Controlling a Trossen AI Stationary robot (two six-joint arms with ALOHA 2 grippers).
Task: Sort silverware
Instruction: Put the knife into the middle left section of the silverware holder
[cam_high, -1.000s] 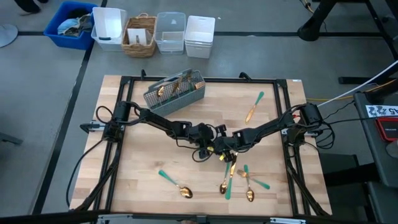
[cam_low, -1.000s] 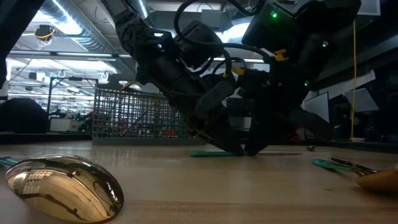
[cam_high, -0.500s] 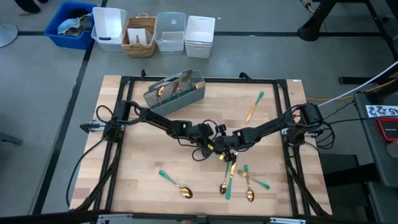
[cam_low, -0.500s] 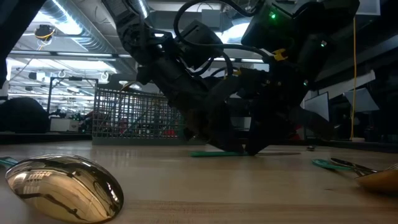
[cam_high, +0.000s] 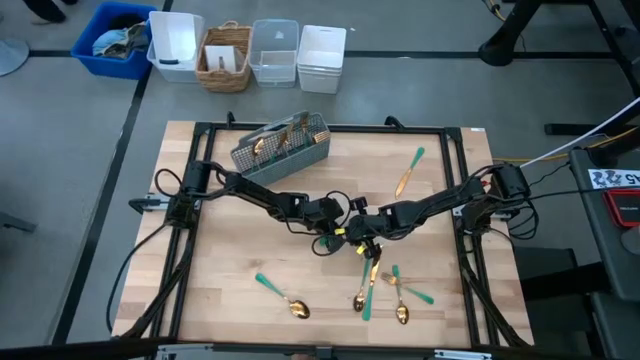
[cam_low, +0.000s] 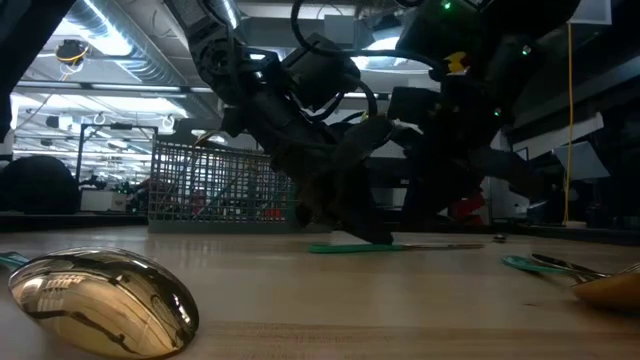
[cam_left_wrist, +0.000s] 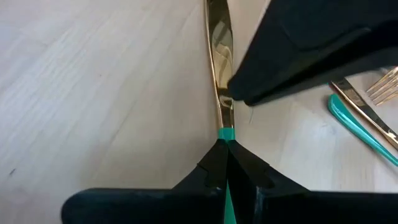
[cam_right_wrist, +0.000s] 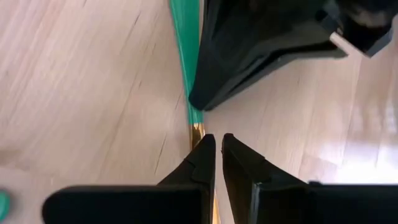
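Observation:
A knife (cam_left_wrist: 219, 74) with a gold blade and a teal handle lies flat on the wooden table, near its middle. My left gripper (cam_left_wrist: 225, 146) comes from the table's left and is shut on the knife. My right gripper (cam_right_wrist: 217, 138), from the right, hangs just over the blade (cam_right_wrist: 196, 129) with its fingers together, holding nothing. In the high view the two grippers (cam_high: 338, 238) (cam_high: 360, 238) meet tip to tip. More silverware lies near the front edge (cam_high: 372, 290), at the front left (cam_high: 282, 297) and at the far right (cam_high: 408, 172). My left gripper pinches the knife's teal handle (cam_left_wrist: 226, 133) between its two fingers, right where the handle meets the gold blade. The fingers slant down from the table's left and run in line with the knife. The knife lies flat on the table (cam_low: 390, 246).
A grey mesh caddy (cam_high: 282, 148) holding some silverware stands at the table's far left. Several bins and a basket (cam_high: 225, 55) sit on the floor beyond the far edge. A large spoon bowl (cam_low: 100, 300) lies close to the low camera.
My left gripper has rolled its wrist and shut on the knife's handle without shifting place. My right gripper has risen a little off the knife. The knife has stayed flat on the table.

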